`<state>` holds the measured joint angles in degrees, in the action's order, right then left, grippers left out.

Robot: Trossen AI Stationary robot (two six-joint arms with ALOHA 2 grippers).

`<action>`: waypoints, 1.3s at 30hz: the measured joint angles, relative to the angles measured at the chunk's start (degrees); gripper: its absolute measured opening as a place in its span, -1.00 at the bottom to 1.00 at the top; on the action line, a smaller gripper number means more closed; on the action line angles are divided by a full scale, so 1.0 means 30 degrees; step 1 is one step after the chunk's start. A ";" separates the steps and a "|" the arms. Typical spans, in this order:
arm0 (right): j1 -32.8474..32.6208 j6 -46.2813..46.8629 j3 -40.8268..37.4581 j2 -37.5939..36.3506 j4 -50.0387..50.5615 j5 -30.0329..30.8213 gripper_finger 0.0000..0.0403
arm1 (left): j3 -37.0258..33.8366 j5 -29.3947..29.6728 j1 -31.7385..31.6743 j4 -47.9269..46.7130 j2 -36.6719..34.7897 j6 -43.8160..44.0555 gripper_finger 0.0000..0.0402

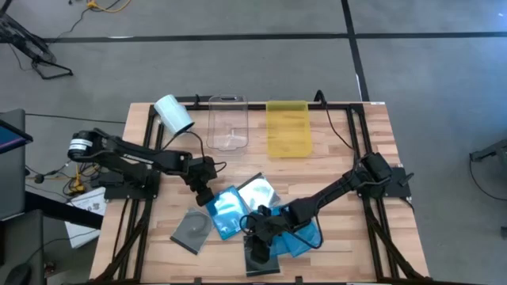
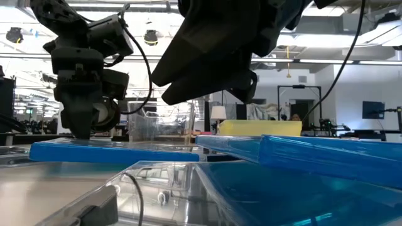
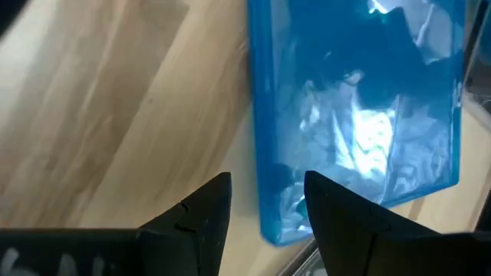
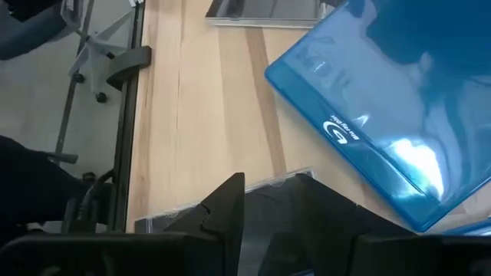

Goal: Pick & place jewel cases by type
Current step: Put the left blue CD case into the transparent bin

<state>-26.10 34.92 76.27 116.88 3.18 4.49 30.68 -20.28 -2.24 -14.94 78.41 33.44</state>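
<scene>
Several jewel cases lie flat near the table's front. A blue one [image 1: 224, 209] partly overlaps a clear one with a disc [image 1: 258, 190]. A grey one [image 1: 192, 229] lies to its left. Another blue one [image 1: 299, 236] and a dark clear one [image 1: 261, 260] lie to the right. My left gripper [image 1: 204, 195] is open and slants down at the first blue case's left edge [image 3: 257, 153], one finger on either side of that edge; I cannot tell whether they touch it. My right gripper [image 1: 255, 229] is open, hanging above the dark clear case [image 4: 268, 188].
A white roll [image 1: 173, 113] lies at the far left. A clear tray [image 1: 228, 123] and a yellow tray [image 1: 287, 128] stand side by side at the far edge. Bare wood lies between the trays and the cases. Black frame rails [image 1: 358, 134] run along the table's sides.
</scene>
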 joint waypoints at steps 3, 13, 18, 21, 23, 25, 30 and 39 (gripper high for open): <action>0.0013 -0.0006 0.0000 0.0000 -0.0009 0.0000 -0.47 | 0.0000 -0.0185 -0.0006 0.1147 0.0402 0.0134 -0.20; 0.0027 0.0068 -0.0015 0.0000 0.2738 0.0892 -0.47 | 0.0000 -0.1162 -0.0001 0.1814 0.0476 0.0200 -0.20; 0.0219 -0.0262 -0.0015 0.0000 0.2846 0.1143 -0.47 | -0.0119 -0.1123 -0.0001 0.1862 0.0476 0.0388 -0.20; 0.0267 -0.0737 -0.0015 0.0000 0.2626 0.1050 -0.47 | -0.0621 -0.0988 -0.0001 0.1763 0.0476 0.0924 -0.20; 0.0267 -0.1222 -0.0015 0.0000 0.2364 0.0564 -0.47 | -0.0977 -0.0981 0.0001 0.1836 0.0476 0.1263 -0.20; 0.0245 -0.1576 -0.0015 0.0000 0.2261 -0.0151 -0.47 | -0.1253 -0.0987 -0.0001 0.2129 0.0419 0.1526 -0.20; 0.0245 -0.1653 -0.0029 0.0211 0.2129 -0.0937 -0.47 | -0.1622 -0.0944 -0.0008 0.3187 0.0394 0.2135 -0.20; 0.0794 -0.1337 -0.0015 0.0204 0.1948 -0.1032 -0.47 | -0.1661 -0.1006 -0.0001 0.4199 0.0490 0.2286 -0.20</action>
<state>-23.72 30.90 76.23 117.49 9.02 1.39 25.69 -23.30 -2.24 -2.34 79.88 40.30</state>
